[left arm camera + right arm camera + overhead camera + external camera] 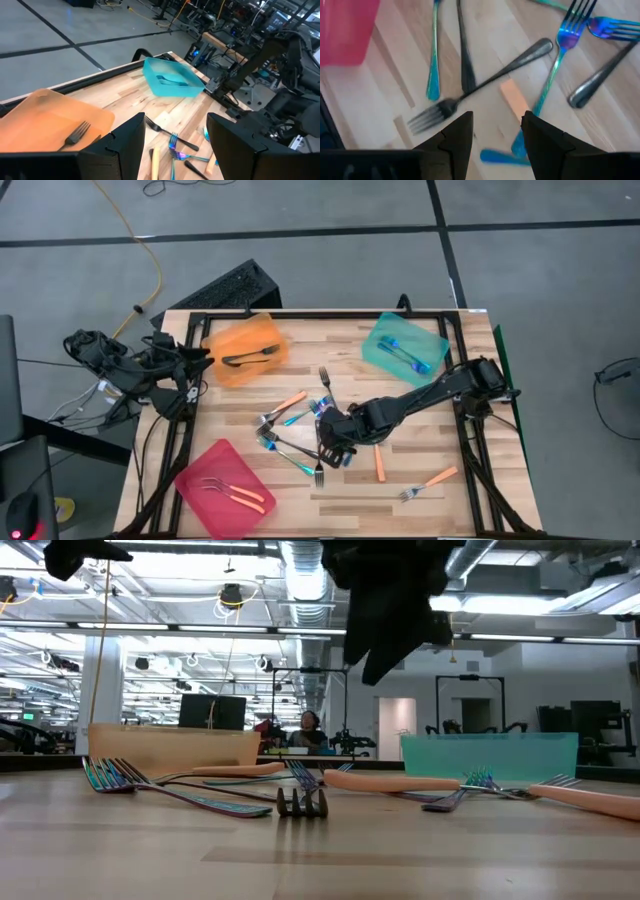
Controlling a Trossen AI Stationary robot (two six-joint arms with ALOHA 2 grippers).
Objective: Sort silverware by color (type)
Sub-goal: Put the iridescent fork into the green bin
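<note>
I'm hovering the right hand (334,448), fingers apart and empty, over the forks (297,435) tangled mid-worktop, and I'm worrying that closing here is going to pinch two crossed handles together.

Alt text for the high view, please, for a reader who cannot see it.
Seen from above, the right gripper, fingers open, hovers over a pile of forks at the middle of the wooden table. The orange tray, teal tray and pink tray each hold forks, and the left gripper waits by the orange tray.
</note>
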